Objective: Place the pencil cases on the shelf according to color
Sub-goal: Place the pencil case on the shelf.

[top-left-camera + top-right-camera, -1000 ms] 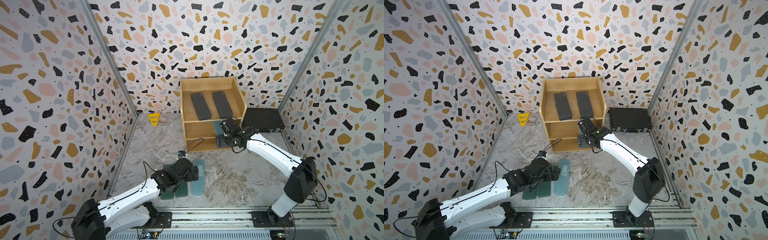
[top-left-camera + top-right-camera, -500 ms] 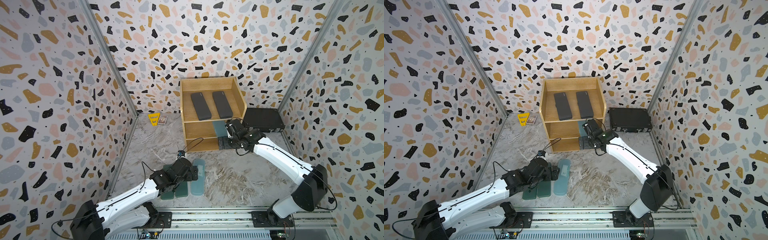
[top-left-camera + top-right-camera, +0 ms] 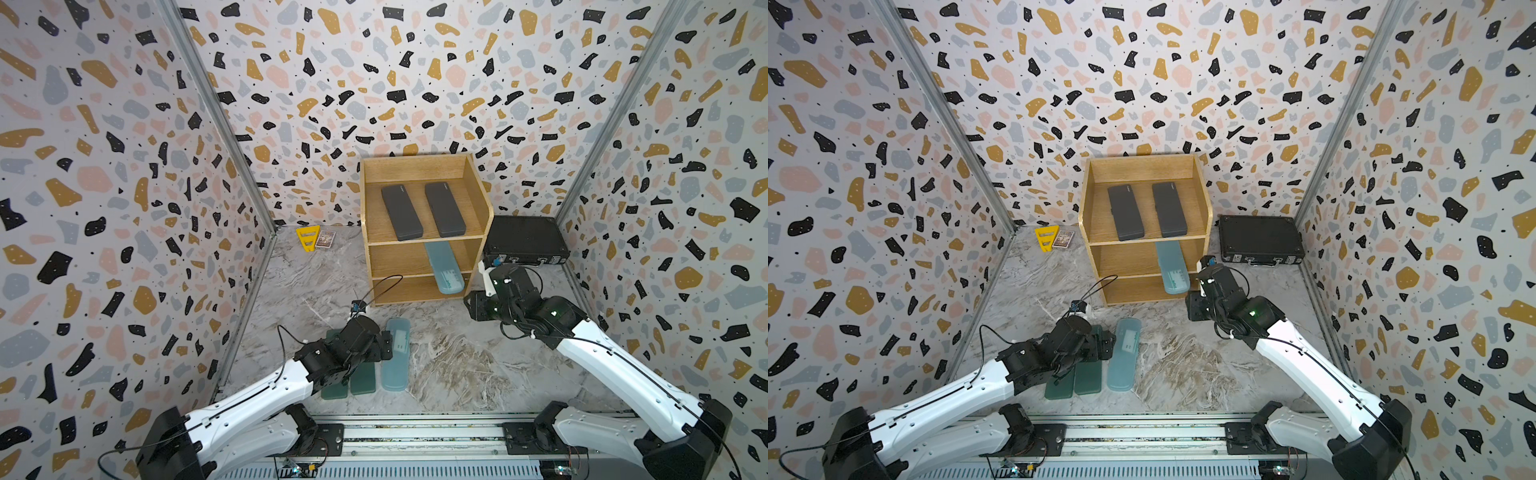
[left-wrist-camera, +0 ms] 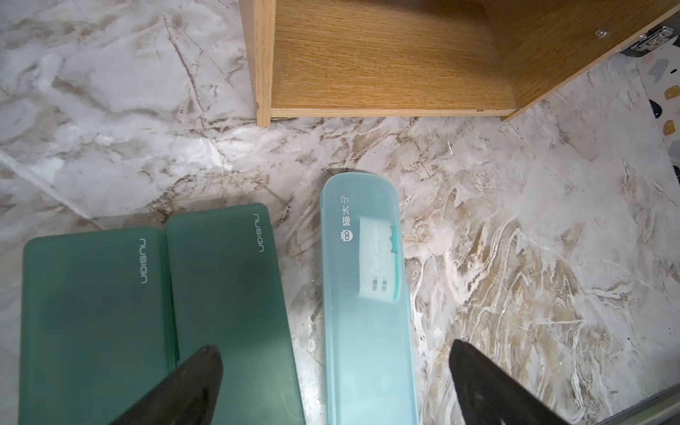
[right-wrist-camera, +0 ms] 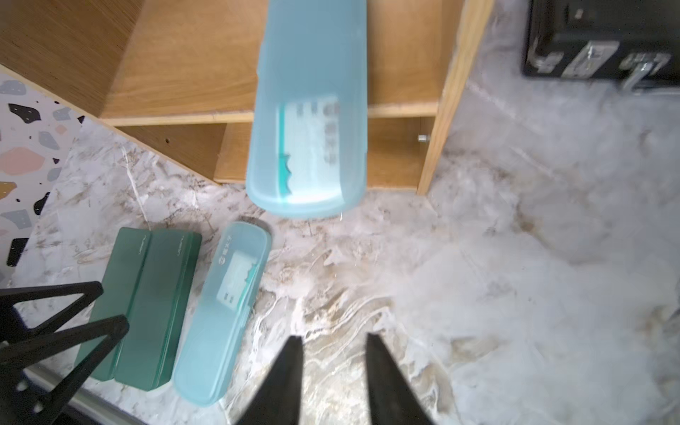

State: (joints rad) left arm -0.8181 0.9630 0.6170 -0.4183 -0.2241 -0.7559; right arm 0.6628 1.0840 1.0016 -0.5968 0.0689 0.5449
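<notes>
Attention belongs on the loose blue case (image 4: 368,294), flat on the marble floor (image 4: 515,239) with its long axis pointing at the shelf (image 3: 478,199), short of the bottom tier. The left gripper (image 4: 335,349) hangs over its near end, jaws spread wide across its width, so the left arm is nearer. 1 finger (image 4: 198,375) sits above the neighbouring green case (image 4: 228,287), which lies just beside it across a slim gap; the other flank is open floor. The shelved blue case (image 3: 444,266) overhangs the middle tier's front edge, with room at its left. The right gripper (image 5: 333,338), pressed nearly together and empty, stands off the shelf's right front corner.
</notes>
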